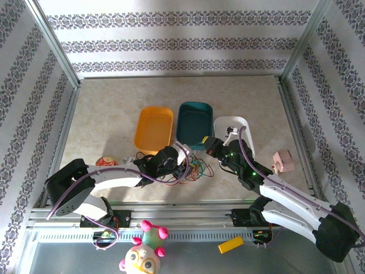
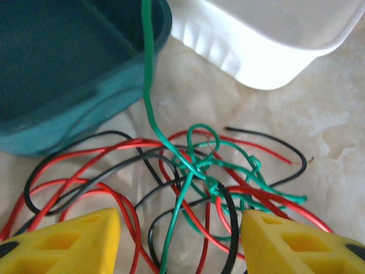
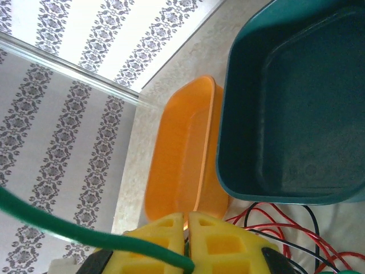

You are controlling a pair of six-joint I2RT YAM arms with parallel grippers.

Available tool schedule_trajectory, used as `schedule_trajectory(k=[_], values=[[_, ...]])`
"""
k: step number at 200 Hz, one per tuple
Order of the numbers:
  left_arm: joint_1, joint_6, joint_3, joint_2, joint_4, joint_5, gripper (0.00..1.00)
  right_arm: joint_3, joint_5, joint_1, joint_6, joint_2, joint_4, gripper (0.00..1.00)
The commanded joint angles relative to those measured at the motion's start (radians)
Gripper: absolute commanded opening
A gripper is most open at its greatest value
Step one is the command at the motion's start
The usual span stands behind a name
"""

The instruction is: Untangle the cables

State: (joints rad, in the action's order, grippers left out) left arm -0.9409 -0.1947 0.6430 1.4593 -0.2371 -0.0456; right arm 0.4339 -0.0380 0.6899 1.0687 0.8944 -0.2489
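Light, springy cables (image 2: 194, 171) are knotted beside the teal bin (image 2: 57, 131). One green cable (image 2: 146, 74) is clenched in the right tool (image 3: 187, 234); the released left tool (image 2: 179, 240) should be closed near the knot.

Striped wallpaper (image 1: 171, 45) all round, white bands against grey flowered ones. Silver frame posts (image 1: 55, 43) slant up at the corners. The tabletop (image 1: 114, 108) is pale beige, marbled, brightly lit, with a soft sheen at the back. A metal rail (image 1: 188, 220) runs along the near edge.
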Motion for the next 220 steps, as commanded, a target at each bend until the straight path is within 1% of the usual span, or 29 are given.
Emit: schedule_trajectory(k=[1,37,71,103,122,158,186,220], values=[[-0.002,0.008,-0.022,-0.028,0.045,-0.035,0.58,-0.009,-0.028,0.004,0.025,0.026,-0.075,0.00],[-0.002,0.009,-0.032,-0.027,0.065,-0.060,0.56,-0.013,-0.021,0.018,0.033,0.095,-0.142,0.00],[-0.002,0.009,-0.032,-0.006,0.065,-0.056,0.45,-0.015,-0.023,0.035,0.035,0.151,-0.207,0.00],[-0.002,0.006,-0.031,0.006,0.047,-0.048,0.43,-0.022,-0.040,0.051,0.000,0.170,-0.283,0.00],[-0.001,-0.007,-0.035,0.003,0.031,-0.026,0.41,-0.027,-0.027,0.053,-0.026,0.169,-0.341,0.00],[0.010,-0.064,-0.074,-0.015,-0.028,0.048,0.41,-0.016,-0.001,0.049,-0.097,0.085,-0.340,0.00],[0.028,-0.094,-0.110,-0.024,-0.090,0.044,0.41,-0.042,-0.026,0.037,-0.116,-0.015,-0.313,0.00],[0.037,-0.100,-0.106,-0.020,-0.107,0.030,0.39,-0.084,-0.074,0.011,-0.125,-0.123,-0.238,0.00]])
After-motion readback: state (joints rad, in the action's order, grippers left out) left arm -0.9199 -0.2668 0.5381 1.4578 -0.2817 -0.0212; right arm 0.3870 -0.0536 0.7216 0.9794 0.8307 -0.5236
